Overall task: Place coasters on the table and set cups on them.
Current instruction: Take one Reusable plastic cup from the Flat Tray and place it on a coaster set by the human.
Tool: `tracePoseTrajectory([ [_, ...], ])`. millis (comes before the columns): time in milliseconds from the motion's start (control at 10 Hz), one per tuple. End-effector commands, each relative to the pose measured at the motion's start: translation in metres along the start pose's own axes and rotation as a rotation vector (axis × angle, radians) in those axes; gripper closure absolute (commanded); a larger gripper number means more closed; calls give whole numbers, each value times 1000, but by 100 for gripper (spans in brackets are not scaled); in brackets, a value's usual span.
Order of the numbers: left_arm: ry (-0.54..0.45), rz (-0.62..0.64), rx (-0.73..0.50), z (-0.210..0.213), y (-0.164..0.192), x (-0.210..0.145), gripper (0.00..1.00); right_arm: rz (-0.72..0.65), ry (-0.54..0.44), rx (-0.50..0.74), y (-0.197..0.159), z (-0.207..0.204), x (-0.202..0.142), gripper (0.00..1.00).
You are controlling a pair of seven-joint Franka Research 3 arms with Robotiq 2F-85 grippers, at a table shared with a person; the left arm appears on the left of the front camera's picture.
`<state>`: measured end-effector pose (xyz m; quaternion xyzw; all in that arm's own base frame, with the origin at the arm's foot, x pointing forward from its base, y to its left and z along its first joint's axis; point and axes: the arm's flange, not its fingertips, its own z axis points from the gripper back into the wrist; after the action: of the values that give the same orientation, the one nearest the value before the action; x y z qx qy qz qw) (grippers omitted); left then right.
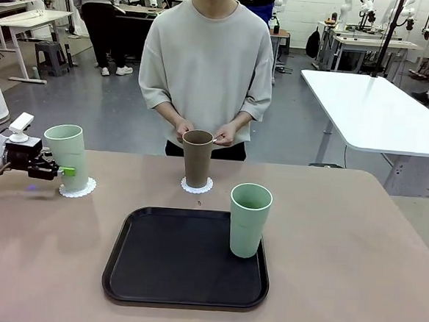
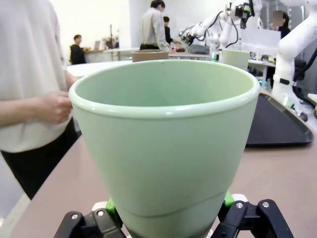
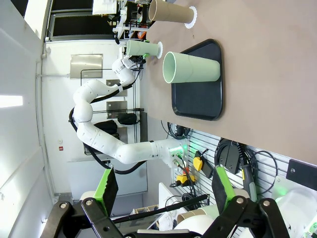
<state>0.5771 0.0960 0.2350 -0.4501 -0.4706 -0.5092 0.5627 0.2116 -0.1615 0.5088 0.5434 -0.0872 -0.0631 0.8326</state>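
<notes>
The left claw is clamped on the lower half of a pale green cup, with 1 green pad on each side. The cup stands upright or very nearly so, its long axis vertical, directly between the claw's fingers. Its base meets a lacy coaster just below the claw on the tan worktop. The coming move looks like a release: the cup already sits over the coaster, so the claw need only let go and back away level, toward its own arm, without tipping it.

Out from this claw toward the worktop's middle, a brown cup stands on a second coaster, with a person's hands behind it. Farther off, a second green cup stands upright at the edge of a black tray, nearer the right arm's side. The right claw hangs wide open and empty, well apart from the worktop.
</notes>
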Motion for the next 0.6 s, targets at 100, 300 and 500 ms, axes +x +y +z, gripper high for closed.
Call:
tracePoseTrajectory([
  [100, -18, 10, -13, 1, 7, 0, 17, 7, -2, 18, 1, 0, 0, 0],
  [300, -6, 26, -20, -3, 8, -4, 17, 7, -2, 18, 1, 0, 0, 0],
  [500, 0, 35, -23, -5, 8, -8, 17, 7, -2, 18, 1, 0, 0, 0],
])
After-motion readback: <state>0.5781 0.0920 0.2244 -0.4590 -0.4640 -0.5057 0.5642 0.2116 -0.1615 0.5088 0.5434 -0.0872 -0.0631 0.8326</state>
